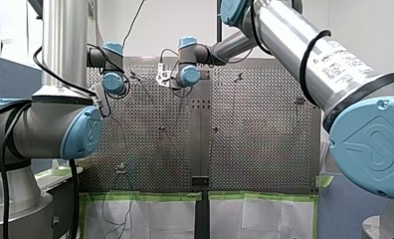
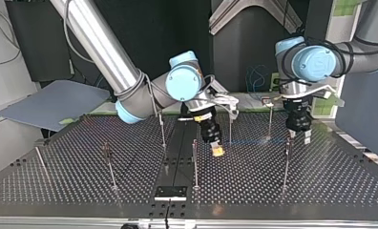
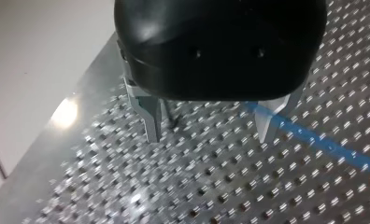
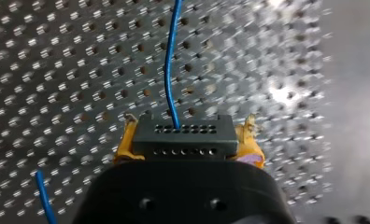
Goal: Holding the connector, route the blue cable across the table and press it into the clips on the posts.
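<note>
Perforated metal table underneath: the right gripper is clamped on a dark grey rectangular connector, its thin blue cable trailing ahead. The left gripper is spread wide and empty, with the cable beside one finger.

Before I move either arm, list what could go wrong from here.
1. My right gripper grips the connector by its ends only; a tug from the blue cable could twist it loose.
2. My left gripper is open, and the cable passes by one finger rather than clearly between them, so closing may miss it.
3. Thin posts stand near both grippers; a sideways sweep could hit one.
</note>
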